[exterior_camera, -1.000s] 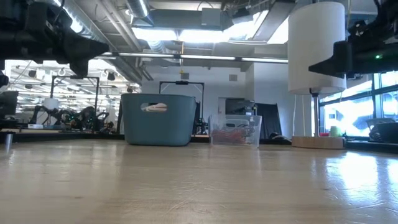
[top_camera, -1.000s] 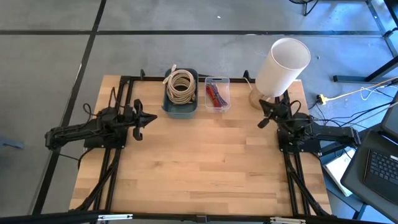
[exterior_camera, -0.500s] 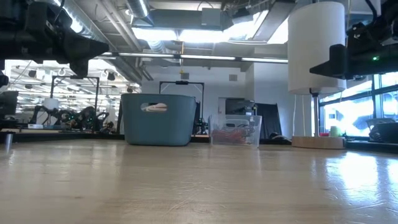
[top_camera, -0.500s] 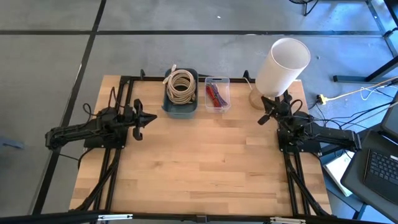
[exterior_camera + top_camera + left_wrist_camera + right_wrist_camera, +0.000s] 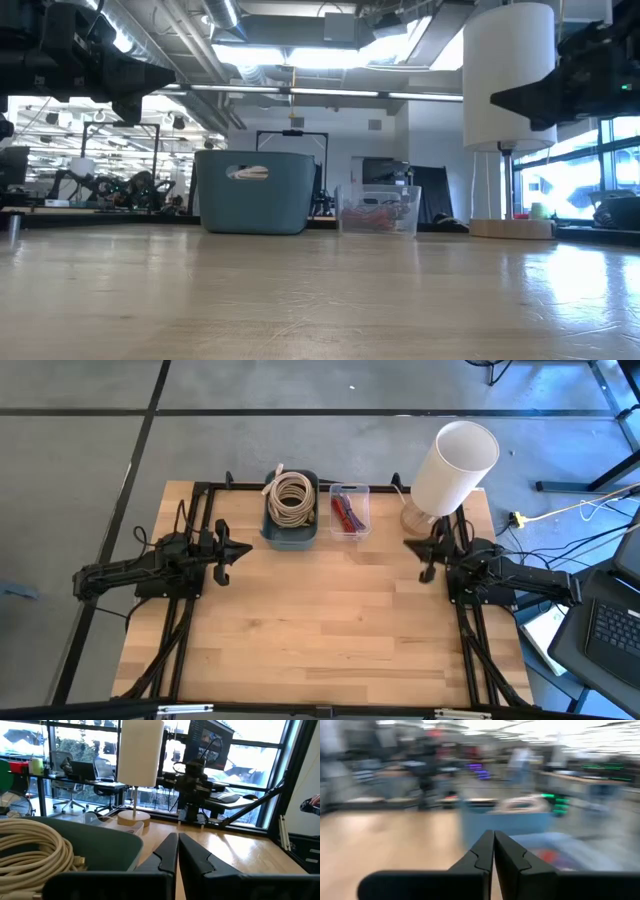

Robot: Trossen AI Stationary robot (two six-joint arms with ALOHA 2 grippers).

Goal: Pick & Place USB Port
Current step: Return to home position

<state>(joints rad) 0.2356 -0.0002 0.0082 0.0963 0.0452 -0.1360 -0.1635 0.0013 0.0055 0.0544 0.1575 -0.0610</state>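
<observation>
Right end effector [image 5: 420,557] newly inward; bin [image 5: 290,538] floor hidden

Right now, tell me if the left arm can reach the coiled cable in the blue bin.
Probably yes: the left gripper sits shut beside the open blue bin, nothing between it and the coiled cable.

The table [image 5: 320,630] is pale honey wood, striped in plank joints. At twelve o'clock the bin [image 5: 290,540] is dark teal-blue and the coiled cables [image 5: 291,497] in it are cream-white. A clear box [image 5: 350,532] beside it shows red pieces. At two o'clock the lamp shade [image 5: 455,460] is white. The left gripper [image 5: 178,836] at nine o'clock and the right gripper [image 5: 493,835] at three o'clock are black.
</observation>
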